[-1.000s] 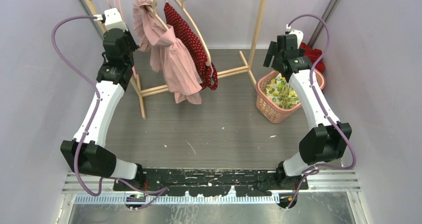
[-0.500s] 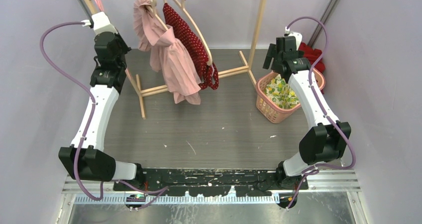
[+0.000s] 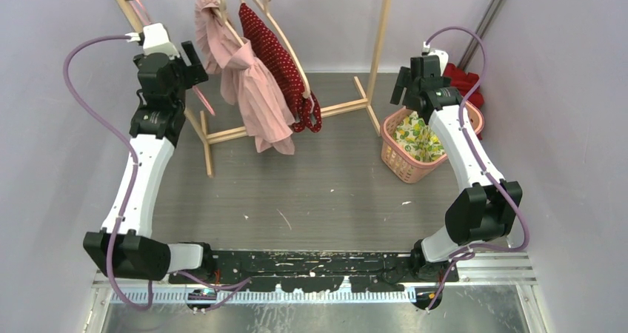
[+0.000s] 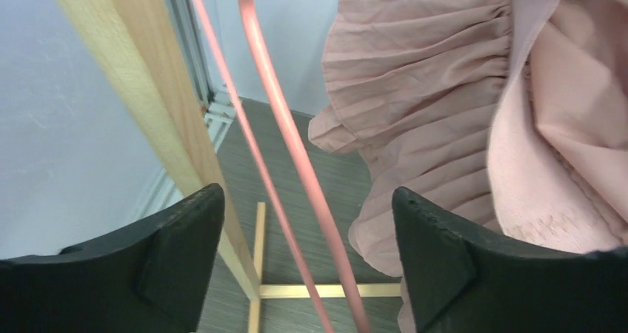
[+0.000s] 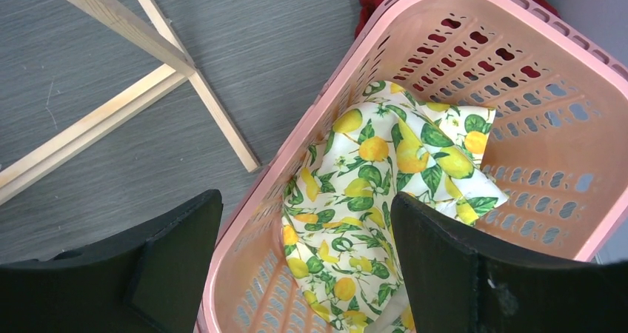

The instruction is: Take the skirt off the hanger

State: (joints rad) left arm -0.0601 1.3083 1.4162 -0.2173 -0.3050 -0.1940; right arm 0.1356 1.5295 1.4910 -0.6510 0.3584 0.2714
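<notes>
A bare pink hanger (image 3: 205, 103) hangs from the rack's rail with no cloth on it. Its rods (image 4: 285, 126) run between the jaws of my left gripper (image 4: 307, 192), which is open and apart from them. In the top view the left gripper (image 3: 194, 65) is beside the rack's left post. A lemon-print garment (image 5: 385, 163), apparently the skirt, lies crumpled in the pink basket (image 5: 459, 0). My right gripper (image 5: 305, 200) hovers open above it, holding nothing. From above, the right gripper (image 3: 409, 81) stands over the basket (image 3: 392, 152) and the lemon garment (image 3: 415, 137).
The wooden rack (image 3: 381, 29) holds a pink pleated garment (image 3: 255, 100) and a red dotted garment (image 3: 285, 59) on wooden hangers. The pleated cloth (image 4: 444, 89) hangs close to my left gripper's right finger. A red cloth (image 3: 463, 78) lies behind the basket.
My left gripper has opened and let go of the pink hanger, and has stayed near the rack's left post. The right arm has stayed over the basket.
</notes>
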